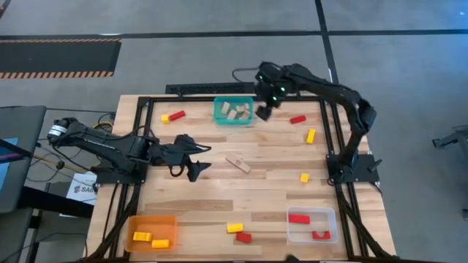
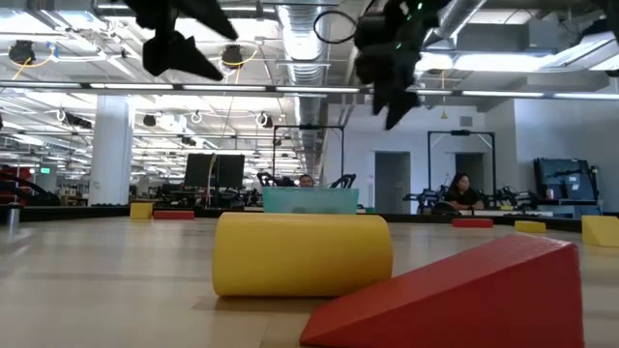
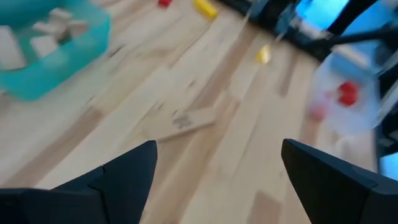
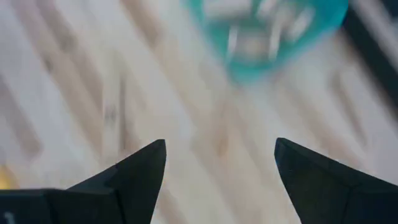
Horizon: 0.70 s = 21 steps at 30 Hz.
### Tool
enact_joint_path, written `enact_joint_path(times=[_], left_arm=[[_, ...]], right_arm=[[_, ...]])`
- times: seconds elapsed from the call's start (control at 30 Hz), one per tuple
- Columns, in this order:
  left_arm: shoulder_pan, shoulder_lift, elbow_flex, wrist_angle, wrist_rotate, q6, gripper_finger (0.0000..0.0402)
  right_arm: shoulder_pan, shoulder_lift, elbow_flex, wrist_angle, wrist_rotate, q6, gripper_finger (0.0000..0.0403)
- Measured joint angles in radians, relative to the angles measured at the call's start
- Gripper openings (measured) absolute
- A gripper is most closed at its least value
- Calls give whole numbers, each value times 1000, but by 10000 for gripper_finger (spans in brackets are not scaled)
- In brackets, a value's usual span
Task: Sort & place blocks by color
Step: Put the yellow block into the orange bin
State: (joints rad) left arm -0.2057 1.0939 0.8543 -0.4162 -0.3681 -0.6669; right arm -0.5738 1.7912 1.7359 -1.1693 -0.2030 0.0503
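Note:
Red, yellow and tan blocks lie scattered on the table. A flat tan bar (image 1: 238,164) (image 3: 183,121) rests on the table centre, ahead of my left gripper (image 1: 191,161) (image 3: 217,180), which hangs open and empty above the table. My right gripper (image 1: 264,111) (image 4: 221,168) is open and empty beside the right side of the teal bin (image 1: 233,111) (image 4: 267,37), which holds tan blocks. More blocks: red (image 1: 297,119) and yellow (image 1: 311,136) far right, a yellow cube (image 1: 304,177), a red and yellow pair (image 1: 172,116) far left, yellow (image 1: 235,228) and red (image 1: 243,237) near the front.
An orange bin (image 1: 152,231) at the near left holds two yellow blocks. A clear bin (image 1: 311,225) at the near right holds red blocks. A black frame borders the table. In the low view a yellow cylinder (image 2: 302,253) and a red wedge (image 2: 464,295) lie close to the camera.

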Motion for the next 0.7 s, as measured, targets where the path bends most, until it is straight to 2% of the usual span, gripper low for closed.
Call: enact_joint_path(times=[0.13,0.3,0.47,0.6,0.7], left_arm=[[30,6,0,-59,20,38,332],[90,63,0,-32,147,359,332],[167,182,0,58,294,649,332],[213,308,25,89,472,676,332],[186,387,72,68,603,673,332]], right_arm=[[68,-80,-20,-179,62,55,311],[176,-248,-172,-157,116,189,311],[295,-415,-377,-52,139,411,311],[423,-512,-505,23,136,592,311],[553,-554,-575,110,148,658,311]])
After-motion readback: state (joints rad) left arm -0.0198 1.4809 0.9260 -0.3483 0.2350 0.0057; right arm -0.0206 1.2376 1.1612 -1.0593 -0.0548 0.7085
